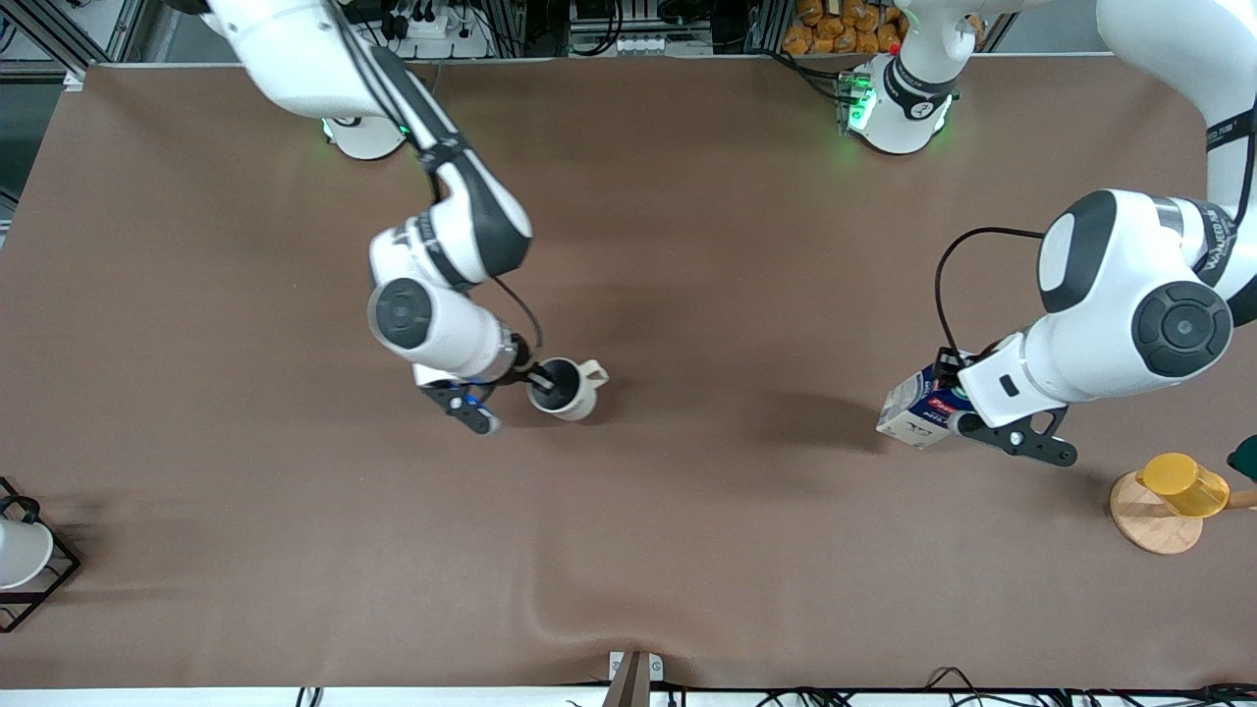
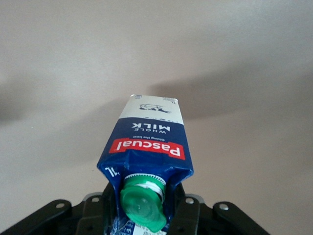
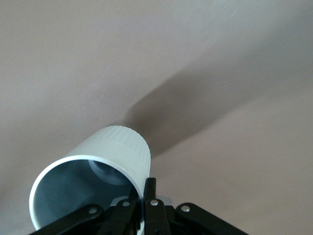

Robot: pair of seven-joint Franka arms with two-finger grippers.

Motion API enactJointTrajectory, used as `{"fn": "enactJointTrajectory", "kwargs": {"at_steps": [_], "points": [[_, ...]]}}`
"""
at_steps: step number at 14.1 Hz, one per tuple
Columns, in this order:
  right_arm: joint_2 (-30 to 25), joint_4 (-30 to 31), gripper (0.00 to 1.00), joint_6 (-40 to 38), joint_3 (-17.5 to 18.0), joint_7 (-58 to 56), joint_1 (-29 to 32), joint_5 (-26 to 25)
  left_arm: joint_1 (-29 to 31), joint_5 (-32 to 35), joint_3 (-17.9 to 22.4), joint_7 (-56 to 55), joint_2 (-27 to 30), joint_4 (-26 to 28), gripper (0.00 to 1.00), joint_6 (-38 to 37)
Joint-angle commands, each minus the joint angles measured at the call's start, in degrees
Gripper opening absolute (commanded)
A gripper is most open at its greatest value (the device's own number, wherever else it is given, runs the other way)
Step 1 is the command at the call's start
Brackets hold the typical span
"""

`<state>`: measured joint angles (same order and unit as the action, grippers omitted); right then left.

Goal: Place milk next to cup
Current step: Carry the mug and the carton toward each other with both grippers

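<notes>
While tilted, cap toward wrist, milk (image 1: 915,407) clamped by left pincer (image 1: 957,405) | right pincer (image 1: 535,379) pinches cup (image 1: 568,389) rim

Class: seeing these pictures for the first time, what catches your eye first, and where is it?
Each arm holds something. The left end effector grips the blue milk carton, tilted, near the left arm's end of the table. The right end effector pinches the rim of the cream mug around mid-table.

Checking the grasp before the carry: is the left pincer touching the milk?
Touching. In the left wrist view the left pincer has a finger on each side of the milk, clamping it by its capped top.
</notes>
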<state>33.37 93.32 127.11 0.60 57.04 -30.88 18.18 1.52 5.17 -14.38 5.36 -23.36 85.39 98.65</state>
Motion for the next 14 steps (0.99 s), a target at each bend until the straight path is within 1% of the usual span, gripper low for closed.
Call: {"fn": "enactJointTrajectory", "kwargs": {"at_steps": [1, 3, 6, 7, 8, 9, 10, 12, 13, 14], "points": [[4.8, -4.7, 0.0, 1.9, -0.9, 4.4, -3.0, 1.1, 0.2, 0.5, -2.3, -3.9, 1.3, 0.2, 0.45, -1.7], [5.7, -4.9, 0.0, 3.5, -1.0, 5.1, -4.4, 0.8, 0.3, 0.6, -4.0, -7.0, 1.4, 0.2, 0.45, -2.3], [6.1, -4.8, 0.0, 3.8, -1.1, 5.1, -5.5, 0.6, 0.2, 0.5, -6.5, -11.2, 1.4, 0.2, 0.45, -2.3], [6.1, -4.8, 0.03, 3.8, -1.3, 5.3, -5.9, 0.6, 0.2, 0.7, -7.2, -12.9, 1.3, 0.2, 0.45, -2.3], [6.2, -4.8, 0.37, 3.8, -1.4, 5.9, -6.0, 0.5, 0.2, 0.7, -8.0, -14.1, 1.3, 0.2, 0.45, -2.3], [6.1, -4.8, 0.79, 3.8, -1.4, 6.1, -6.0, 0.1, 0.1, 0.8, -8.6, -15.1, 1.3, 0.2, 0.45, -2.3], [6.0, -4.8, 1.0, 3.7, -1.5, 6.4, -5.9, -0.2, -0.1, 1.1, -9.0, -15.8, 1.1, 0.2, 0.45, -2.3], [5.4, -6.0, 1.0, 2.8, -1.7, 6.4, -5.2, -0.2, -1.2, 1.2, -9.1, -17.6, 0.9, 0.3, 0.45, -2.3], [5.1, -7.3, 1.0, 0.1, -1.7, 6.3, -4.5, -0.1, -1.5, 0.9, -9.1, -18.5, 0.9, 0.3, 0.45, -2.3], [5.0, -9.5, 1.0, -5.3, -1.8, 6.3, -3.3, -0.2, -2.2, 0.7, -9.1, -19.2, 0.8, 0.2, 0.45, -2.3]]}}
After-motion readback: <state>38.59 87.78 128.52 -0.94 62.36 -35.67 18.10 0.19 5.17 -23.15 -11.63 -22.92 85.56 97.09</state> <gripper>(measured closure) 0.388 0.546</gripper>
